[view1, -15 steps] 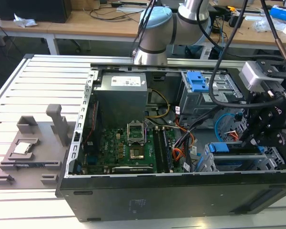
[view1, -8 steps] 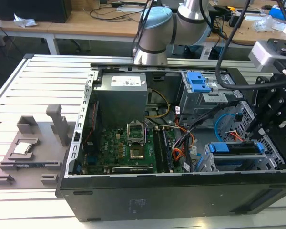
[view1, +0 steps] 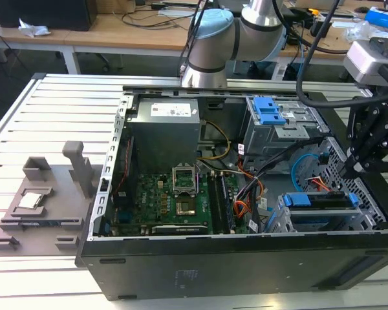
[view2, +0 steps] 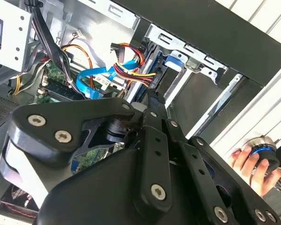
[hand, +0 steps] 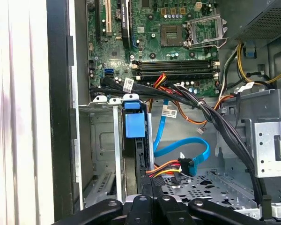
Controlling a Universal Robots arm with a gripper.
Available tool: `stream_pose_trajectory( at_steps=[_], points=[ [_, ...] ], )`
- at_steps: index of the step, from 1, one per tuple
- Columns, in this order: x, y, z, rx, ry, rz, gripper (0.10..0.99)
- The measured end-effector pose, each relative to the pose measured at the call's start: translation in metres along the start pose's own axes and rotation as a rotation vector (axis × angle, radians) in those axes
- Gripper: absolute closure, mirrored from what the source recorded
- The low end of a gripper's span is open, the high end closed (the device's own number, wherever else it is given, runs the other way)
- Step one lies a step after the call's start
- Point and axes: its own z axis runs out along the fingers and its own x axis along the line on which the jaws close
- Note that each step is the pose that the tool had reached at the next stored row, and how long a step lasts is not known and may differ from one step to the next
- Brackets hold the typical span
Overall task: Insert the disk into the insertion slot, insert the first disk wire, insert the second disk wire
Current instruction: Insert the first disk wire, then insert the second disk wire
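Observation:
The disk (view1: pixel 318 201), in its blue carrier, lies inside the insertion slot (view1: pixel 281 221), the low grey cage at the case's front right corner. In the first wrist view the carrier's blue tab (hand: pixel 133 123) shows between the slot walls (hand: pixel 100 140). My gripper (view1: pixel 351 169) reaches down behind the disk and is shut on nothing, clear of the dark plug of the first disk wire (hand: pixel 165 167), a red, yellow and black bundle. The plug lies loose by the disk's rear edge. The second disk wire (hand: pixel 180 149), light blue, loops free beside it, also seen as a blue loop (view1: pixel 304 161).
A taller grey cage with a blue latch (view1: pixel 269 111) stands behind the slot. Black cable bundles (hand: pixel 210 115) cross above the disk. The motherboard (view1: pixel 181 200) fills the case's middle. A person's hand (view2: pixel 248 161) holds a round knob outside the case.

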Motion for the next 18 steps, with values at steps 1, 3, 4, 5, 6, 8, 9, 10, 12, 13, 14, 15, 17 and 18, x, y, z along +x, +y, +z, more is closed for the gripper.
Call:
stream_pose_trajectory(
  at_steps=[1,3,4,5,6,8,9,10,12,13,14,15,17,18],
  points=[
    [0.0,0.0,0.0,0.0,-0.0001,0.0,0.98],
    [0.0,0.0,-0.0001,0.0,0.0,0.0,0.98],
    [0.0,0.0,-0.0001,0.0,0.0,0.0,0.98],
    [0.0,0.0,-0.0001,0.0,0.0,0.0,0.98],
    [0.0,0.0,-0.0001,0.0,-0.0001,0.0,0.98],
    [0.0,0.0,-0.0001,0.0,0.0,0.0,0.98],
    [0.0,0.0,-0.0001,0.0,0.0,0.0,0.98],
    [0.0,0.0,-0.0002,0.0,0.0,0.0,0.973],
    [0.0,0.0,-0.0002,0.0,0.0,0.0,0.851],
    [0.0,0.0,-0.0002,0.0,0.0,0.0,0.784],
    [0.0,0.0,-0.0002,0.0,0.0,0.0,0.784],
    [0.0,0.0,-0.0004,0.0,0.0001,0.0,0.784],
    [-0.0001,0.0001,-0.0026,0.0,0.0004,0.0,0.784],
    [-0.0001,0.0003,-0.0062,0.0,0.0,0.0,0.784]
  ],
)
